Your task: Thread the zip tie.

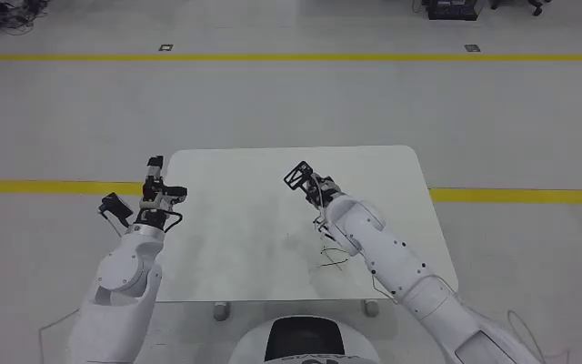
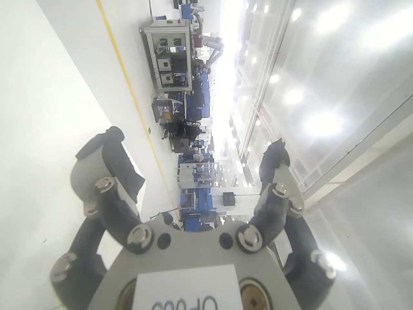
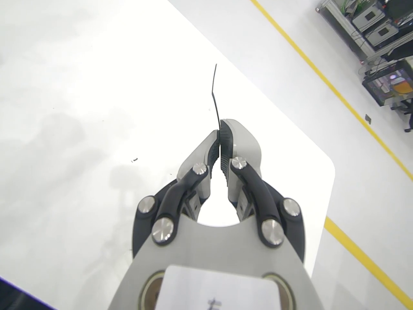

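a white counter (image 1: pixel 236 255) with rounded corners stands on a pale grey floor (image 1: pixel 273 100) crossed by two yellow lines (image 1: pixel 273 57). racks of equipment (image 3: pixel 371 17) stand farther out in a large hall, under bright ceiling lights (image 2: pixel 322 124).

the zip tie (image 3: pixel 214 95) is a thin black strip pinched in the right tool (image 3: pixel 220 130). it pokes out past the fingertips and hangs in the air above the counter, nearly straight, with a small kink partway along. its other end is hidden between the fingers.

the right tool is pressed together on the zip tie, its ribbed black pads (image 3: pixel 226 143) meeting at the tips. in the top view it is above the middle of the counter.

the left tool (image 2: pixel 193 153) is spread wide apart and holds nothing. it is at the counter's left edge, well apart from the right tool and the zip tie, and points out toward the hall.
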Robot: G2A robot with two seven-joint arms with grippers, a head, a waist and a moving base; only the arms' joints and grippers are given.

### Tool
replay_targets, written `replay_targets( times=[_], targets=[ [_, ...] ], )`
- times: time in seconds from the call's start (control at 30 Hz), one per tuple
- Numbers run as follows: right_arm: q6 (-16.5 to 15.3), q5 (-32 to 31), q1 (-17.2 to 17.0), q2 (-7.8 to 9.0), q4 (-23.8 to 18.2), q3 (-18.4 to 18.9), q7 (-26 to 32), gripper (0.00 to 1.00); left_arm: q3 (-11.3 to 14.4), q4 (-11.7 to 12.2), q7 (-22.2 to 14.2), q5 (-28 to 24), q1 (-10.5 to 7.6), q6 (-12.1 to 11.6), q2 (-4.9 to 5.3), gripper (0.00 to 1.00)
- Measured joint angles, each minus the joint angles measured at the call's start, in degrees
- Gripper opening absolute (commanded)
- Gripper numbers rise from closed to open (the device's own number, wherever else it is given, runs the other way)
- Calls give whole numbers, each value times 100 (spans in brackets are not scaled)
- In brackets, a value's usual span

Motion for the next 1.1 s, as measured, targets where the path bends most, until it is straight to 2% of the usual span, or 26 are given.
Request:
replay_targets(
  times=[0.07,0.17,0.23,0.27,0.3,0.37,0.57,0.67,0.7,0.8,0.9,0.97,1.03,1.1],
  targets=[
    [-92,-32,97,22,77,-94,-174,0,-122,15,-505,16,-13,137,38,100],
    [-150,-14,431,126,297,-441,-481,0,-386,51,-1368,113,-52,378,116,100],
    [-39,-13,768,238,490,-853,-793,0,-554,91,-1859,350,-145,502,173,100],
    [95,-13,930,291,589,-1072,-904,0,-625,99,-1976,512,-203,442,189,100],
    [292,-14,1071,332,671,-1312,-967,0,-674,116,-1986,722,-246,251,197,100],
    [359,-14,1096,338,690,-1385,-970,0,-681,125,-1856,794,-252,79,196,100],
    [287,-14,1098,343,673,-1329,-1041,0,-628,150,-1817,706,-262,130,191,100],
    [344,-14,1295,420,812,-1568,-1496,0,-550,220,-2369,444,-367,473,214,100],
    [427,-14,1481,476,903,-1792,-1617,0,-543,244,-2671,458,-425,617,238,100],
    [861,-14,1986,631,1068,-2536,-1872,0,-507,334,-3220,497,-561,862,273,100],
    [1355,-14,2498,766,1142,-3379,-2036,0,-445,380,-3604,532,-741,1084,310,100],
    [1573,-14,2708,819,1097,-3776,-2093,0,-379,391,-3780,664,-873,1109,331,100],
    [1621,-14,2743,840,1067,-3809,-2121,0,-317,413,-3847,741,-984,983,340,100],
    [1611,-14,2732,838,1068,-3758,-2120,0,-310,418,-3839,749,-993,957,340,100]
  ],
)
